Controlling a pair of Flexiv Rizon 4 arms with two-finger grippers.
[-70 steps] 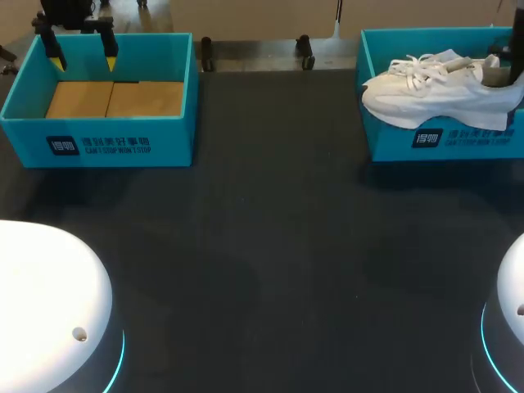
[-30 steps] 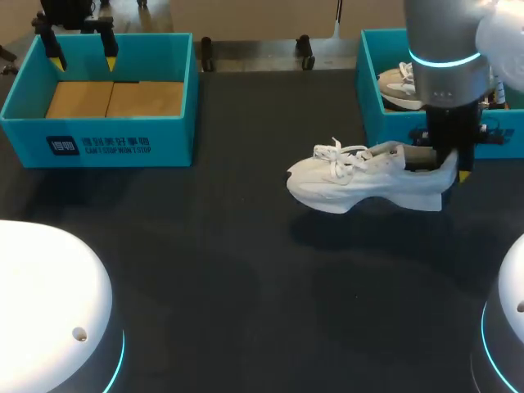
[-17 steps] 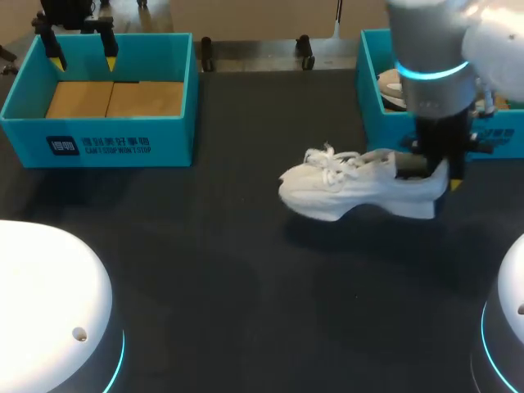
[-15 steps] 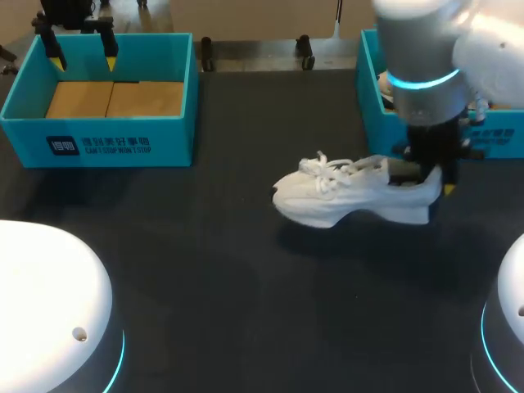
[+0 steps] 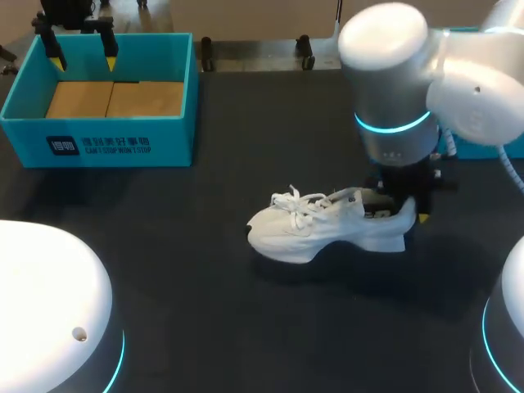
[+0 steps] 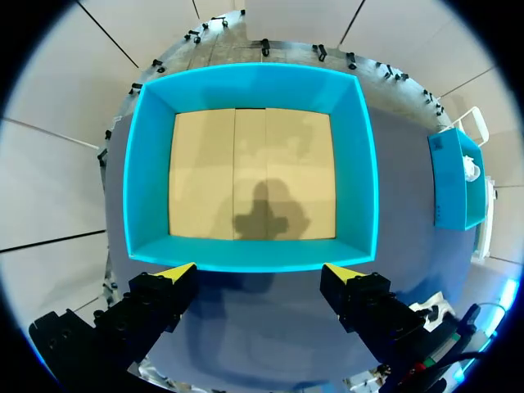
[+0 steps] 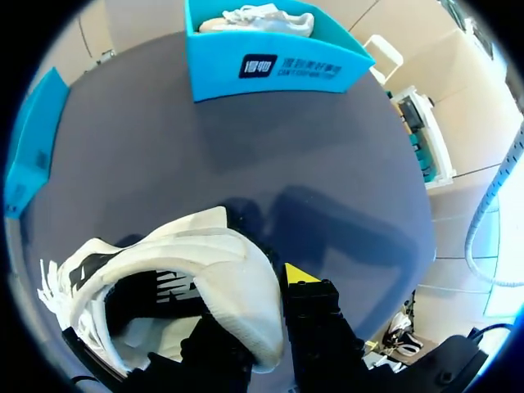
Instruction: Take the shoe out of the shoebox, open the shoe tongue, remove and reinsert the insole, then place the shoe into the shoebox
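The right gripper [image 7: 260, 323] is pinching the heel of the white sneaker [image 5: 327, 229]: one finger is down inside the heel collar and the yellow-tipped one [image 7: 300, 273] is pressed against the outside of the heel. The sneaker is held upright above the middle of the dark table [image 5: 188, 303], toe toward the left arm's side. Its sole hangs clear of the surface. Well behind it stands the teal shoebox [image 7: 270, 57], with a second sneaker [image 7: 262, 16] lying inside. Across the table the left gripper [image 6: 260, 274] hangs with its fingers spread and nothing between them, over the near part of another teal box [image 5: 98, 139] with a cardboard floor. By my reading the first step is all but done: the sneaker is out of the shoebox, though not yet let go. The laces look done up. Opening the tongue, pulling and refitting the insole, and returning the sneaker to the shoebox all remain.
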